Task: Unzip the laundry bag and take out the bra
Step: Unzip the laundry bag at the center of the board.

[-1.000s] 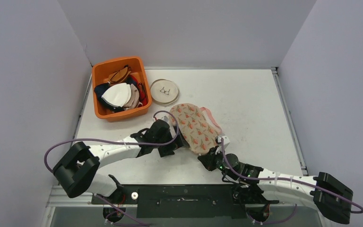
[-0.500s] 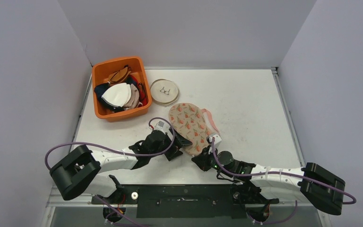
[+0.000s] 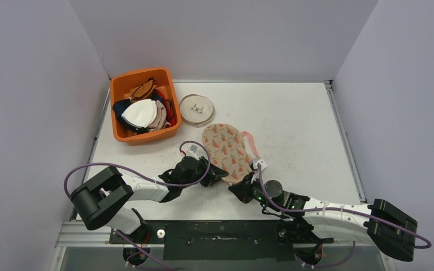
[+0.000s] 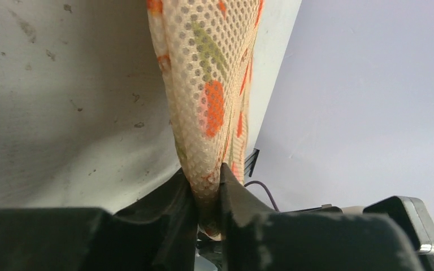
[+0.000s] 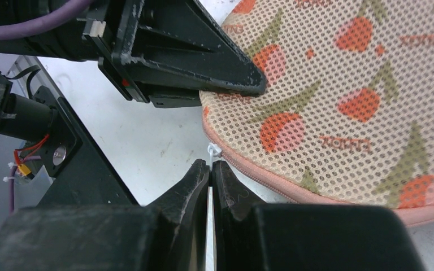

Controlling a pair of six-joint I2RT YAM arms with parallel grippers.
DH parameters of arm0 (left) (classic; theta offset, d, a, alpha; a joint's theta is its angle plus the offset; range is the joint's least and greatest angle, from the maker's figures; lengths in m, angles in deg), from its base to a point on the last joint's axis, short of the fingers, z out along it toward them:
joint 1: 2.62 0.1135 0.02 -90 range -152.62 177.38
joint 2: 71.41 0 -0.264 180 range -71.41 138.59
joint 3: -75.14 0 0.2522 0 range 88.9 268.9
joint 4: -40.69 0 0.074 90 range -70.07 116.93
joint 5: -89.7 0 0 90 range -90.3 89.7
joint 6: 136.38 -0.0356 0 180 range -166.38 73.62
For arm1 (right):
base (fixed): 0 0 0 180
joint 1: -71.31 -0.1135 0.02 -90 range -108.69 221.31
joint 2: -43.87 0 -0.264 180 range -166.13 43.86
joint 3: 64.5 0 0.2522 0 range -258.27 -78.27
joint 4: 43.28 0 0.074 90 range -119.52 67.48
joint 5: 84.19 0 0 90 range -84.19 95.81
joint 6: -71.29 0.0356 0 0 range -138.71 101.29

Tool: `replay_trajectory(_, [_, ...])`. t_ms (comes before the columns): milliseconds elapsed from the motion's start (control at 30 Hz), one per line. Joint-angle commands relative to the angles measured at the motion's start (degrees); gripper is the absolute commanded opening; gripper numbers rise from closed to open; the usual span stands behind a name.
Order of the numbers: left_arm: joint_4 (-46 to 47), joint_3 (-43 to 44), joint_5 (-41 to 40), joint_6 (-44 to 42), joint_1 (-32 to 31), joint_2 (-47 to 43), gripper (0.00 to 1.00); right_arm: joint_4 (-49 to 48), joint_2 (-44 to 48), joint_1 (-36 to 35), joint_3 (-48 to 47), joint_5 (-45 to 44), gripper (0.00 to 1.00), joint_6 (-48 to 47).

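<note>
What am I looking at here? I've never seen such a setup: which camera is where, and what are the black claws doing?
These are two robot arms bolted at the near edge of a white table. The wide picture looks down from above and behind them; the other two come from a camera on each wrist, so the black shapes at the bottom are that arm's own fingers. On the table lie a cream mesh laundry bag with an orange fruit print, an orange plastic bin of padded cups, and a round flat fabric bag with a bra printed on it. The left gripper is clamped on the bag's near edge. The right gripper is shut and seems to pinch the small white zip pull.
</note>
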Motion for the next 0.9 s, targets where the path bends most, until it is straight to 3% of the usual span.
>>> replay_trajectory(0, [2.94, -0.36, -1.23, -0.18, -0.07, -0.56, 0.08, 0.36, 3.69, -0.59, -1.02, -1.38, 0.05, -0.93])
replay_trajectory(67, [2.64, -0.46, -1.56, -0.26, -0.09, -0.53, 0.0, 2.17, 5.04, -0.56, -1.02, -1.97, 0.05, -1.02])
replay_trajectory(667, [-1.14, -1.12, -2.87, -2.35, 0.46, -3.67, 0.0, 13.78, 12.63, -0.58, -0.44, -10.84, 0.05, 0.62])
replay_trajectory(867, [-2.14, 0.01, -0.01, -5.83, 1.57, -3.05, 0.0, 15.6, 13.96, -0.56, -0.15, -12.13, 0.05, 1.17])
